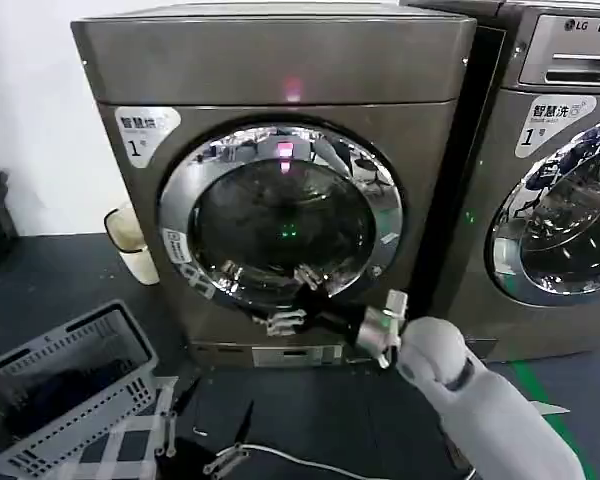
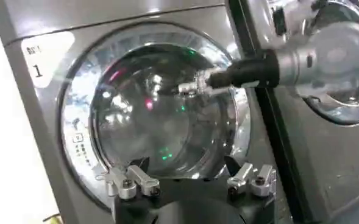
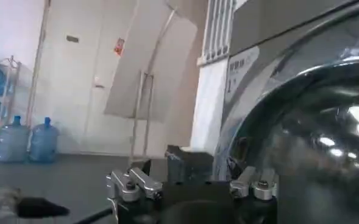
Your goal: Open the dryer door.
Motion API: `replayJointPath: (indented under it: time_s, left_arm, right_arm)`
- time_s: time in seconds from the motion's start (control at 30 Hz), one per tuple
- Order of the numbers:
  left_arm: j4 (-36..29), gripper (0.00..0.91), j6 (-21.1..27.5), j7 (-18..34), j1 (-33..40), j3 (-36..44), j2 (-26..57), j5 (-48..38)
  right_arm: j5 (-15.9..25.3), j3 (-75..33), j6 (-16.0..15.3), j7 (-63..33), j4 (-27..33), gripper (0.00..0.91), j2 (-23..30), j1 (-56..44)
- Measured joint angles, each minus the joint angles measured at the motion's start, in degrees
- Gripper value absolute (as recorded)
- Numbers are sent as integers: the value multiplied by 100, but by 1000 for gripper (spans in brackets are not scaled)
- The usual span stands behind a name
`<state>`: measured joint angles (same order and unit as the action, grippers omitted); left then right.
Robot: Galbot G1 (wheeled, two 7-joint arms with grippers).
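The dryer door (image 1: 280,215) sits flush in the front of the bronze-grey dryer (image 1: 280,60), its chrome ring unbroken around dark glass, so it reads as closed. The right gripper (image 1: 292,300) is at the lower rim of that ring, its two silver fingers (image 1: 277,322) spread apart with the lower chrome edge just beside or between them; whether they actually touch the ring cannot be told, and they grasp nothing visibly. In the left wrist view the same gripper (image 2: 194,85) reaches in front of the glass on its dark wrist. From the right wrist camera the door's curved ring and glass (image 3: 301,122) loom just beyond the fingertips (image 3: 130,184), the door edge cut off by the frame. The left gripper (image 2: 188,179) hangs back from the door, facing it, jaws released and wide with nothing between them. To the right of the working jaws stands the LG-marked washer (image 1: 570,150), cut off at the frame edge. Off to the left, low on the dark floor, lies a grey slatted laundry basket (image 1: 40,360) with something dark inside, hard to make out; a pale bin (image 1: 130,240) stands beside the dryer's left corner.
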<state>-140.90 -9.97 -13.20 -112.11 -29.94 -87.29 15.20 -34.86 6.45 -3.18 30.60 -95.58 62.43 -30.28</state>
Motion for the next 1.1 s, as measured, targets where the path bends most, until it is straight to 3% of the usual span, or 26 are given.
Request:
replayJointPath:
  time_s: [0.5,1.1]
  left_arm:
    - [-456,907,22,480,-237,-207,-193,98]
    - [-558,907,167,766,-249,-301,-323,564]
  right_arm:
    - [-72,588,230,-192,1304,907,572,731]
    - [-174,1109,194,-397,2228,907,1262,1425]
